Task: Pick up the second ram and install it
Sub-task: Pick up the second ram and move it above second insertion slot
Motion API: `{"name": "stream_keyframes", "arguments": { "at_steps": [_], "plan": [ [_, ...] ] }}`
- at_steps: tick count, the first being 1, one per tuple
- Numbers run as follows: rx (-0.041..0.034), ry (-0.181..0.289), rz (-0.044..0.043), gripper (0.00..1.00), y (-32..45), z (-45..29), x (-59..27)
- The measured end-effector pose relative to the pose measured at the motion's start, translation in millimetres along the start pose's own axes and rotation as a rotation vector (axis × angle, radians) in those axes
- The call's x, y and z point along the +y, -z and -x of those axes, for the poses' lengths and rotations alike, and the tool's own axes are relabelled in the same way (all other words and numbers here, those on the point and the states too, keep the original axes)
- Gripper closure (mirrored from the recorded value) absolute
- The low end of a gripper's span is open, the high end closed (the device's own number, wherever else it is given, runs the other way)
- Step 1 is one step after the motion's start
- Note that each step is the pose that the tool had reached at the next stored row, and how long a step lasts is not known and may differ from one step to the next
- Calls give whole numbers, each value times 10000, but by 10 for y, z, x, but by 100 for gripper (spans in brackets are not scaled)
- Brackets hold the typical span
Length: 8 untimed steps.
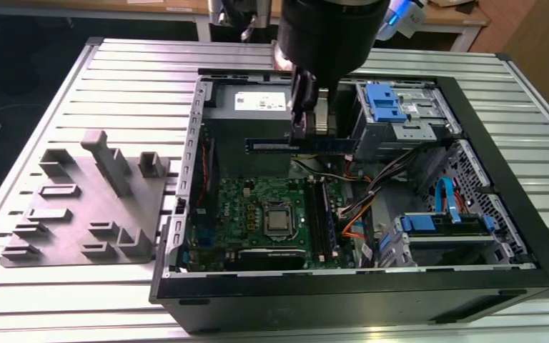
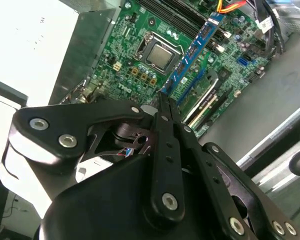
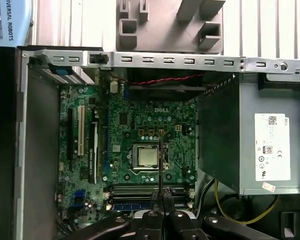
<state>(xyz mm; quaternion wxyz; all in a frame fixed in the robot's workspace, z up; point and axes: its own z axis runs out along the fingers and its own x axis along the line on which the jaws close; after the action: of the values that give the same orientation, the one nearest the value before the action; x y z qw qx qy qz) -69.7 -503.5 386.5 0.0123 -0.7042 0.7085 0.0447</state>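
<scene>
The second ram (image 1: 322,145), a slim dark stick with a blue edge, hangs level above the open computer case, over the top of the green motherboard (image 1: 246,207). My gripper (image 1: 299,132) is shut on it near its middle. In the second wrist view the ram (image 2: 192,50) juts out from my gripper (image 2: 163,102) across the board beside the processor (image 2: 160,55). The first wrist view shows the ram (image 3: 160,165) edge-on as a thin dark line, above the long black memory slots (image 3: 140,190), with my gripper (image 3: 160,197) closed around it.
The grey plastic holder block (image 1: 88,207) lies on the slatted table at the exterior view's left of the case. Inside the case are the power supply (image 1: 255,107), a blue-fronted drive cage (image 1: 389,103), loose cables (image 1: 370,193) and another drive bay (image 1: 446,225).
</scene>
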Motion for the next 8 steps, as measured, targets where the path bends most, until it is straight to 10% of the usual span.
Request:
{"name": "stream_keyframes", "arguments": {
  "at_steps": [8],
  "plan": [
    [-2,0,7,92,-130,42,-7]
  ]
}}
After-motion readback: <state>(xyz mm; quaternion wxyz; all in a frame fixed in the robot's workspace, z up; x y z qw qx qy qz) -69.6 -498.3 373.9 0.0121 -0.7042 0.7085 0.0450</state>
